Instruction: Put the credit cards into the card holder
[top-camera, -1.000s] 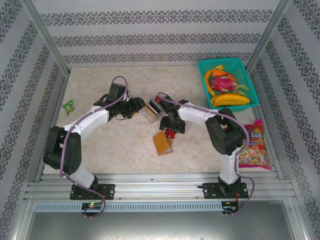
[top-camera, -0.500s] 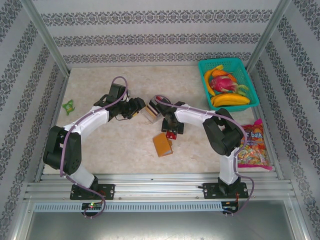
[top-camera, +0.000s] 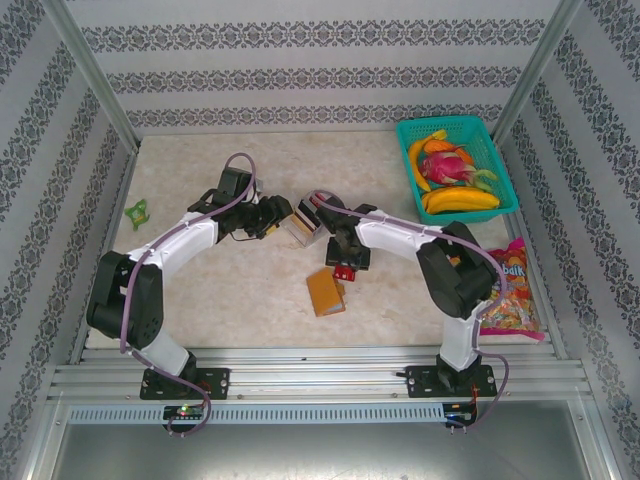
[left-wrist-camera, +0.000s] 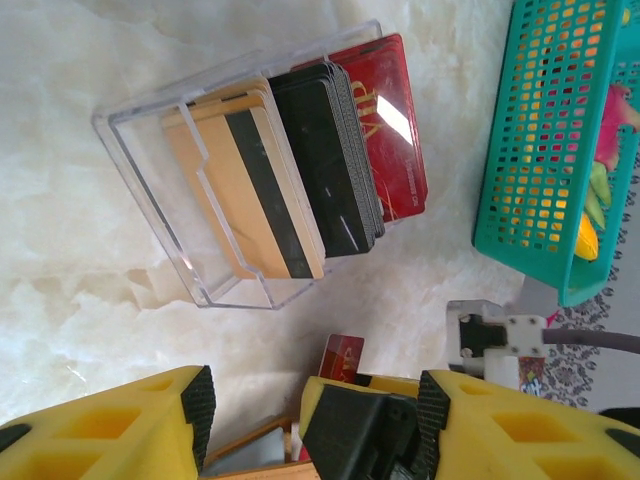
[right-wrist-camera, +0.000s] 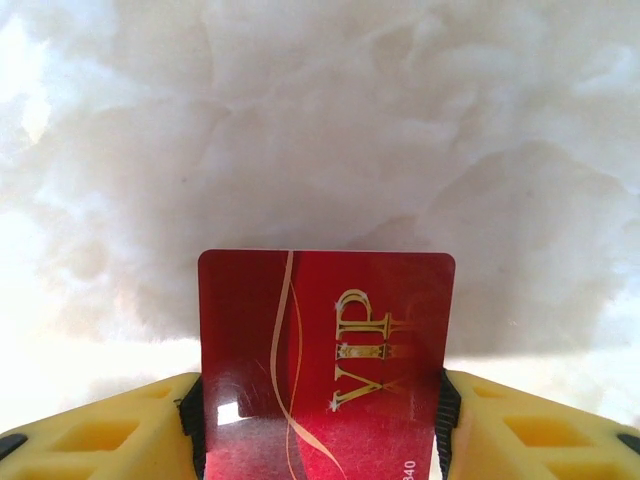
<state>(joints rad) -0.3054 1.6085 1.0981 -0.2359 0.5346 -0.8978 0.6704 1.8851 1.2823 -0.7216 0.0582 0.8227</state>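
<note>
My right gripper (right-wrist-camera: 320, 420) is shut on a red VIP credit card (right-wrist-camera: 325, 350), its pads pressing the card's two side edges. From above, that gripper (top-camera: 343, 262) holds the card (top-camera: 343, 272) just beyond the orange-tan card holder (top-camera: 325, 292), which lies on the table. More credit cards stand in a clear plastic box (left-wrist-camera: 150, 170): tan ones (left-wrist-camera: 235, 180), black ones (left-wrist-camera: 325, 150) and a red one (left-wrist-camera: 395, 130). My left gripper (left-wrist-camera: 316, 405) is open just short of that box, nothing between its fingers; it hovers left of the box (top-camera: 302, 228).
A teal basket (top-camera: 455, 165) of fruit stands at the back right, also at the right edge of the left wrist view (left-wrist-camera: 540, 150). A bag of sweets (top-camera: 510, 290) lies at the right edge. A small green object (top-camera: 137, 211) sits far left.
My right gripper's jaws have closed in on the red card and shifted slightly with it above the card holder. The left arm has stayed still.
</note>
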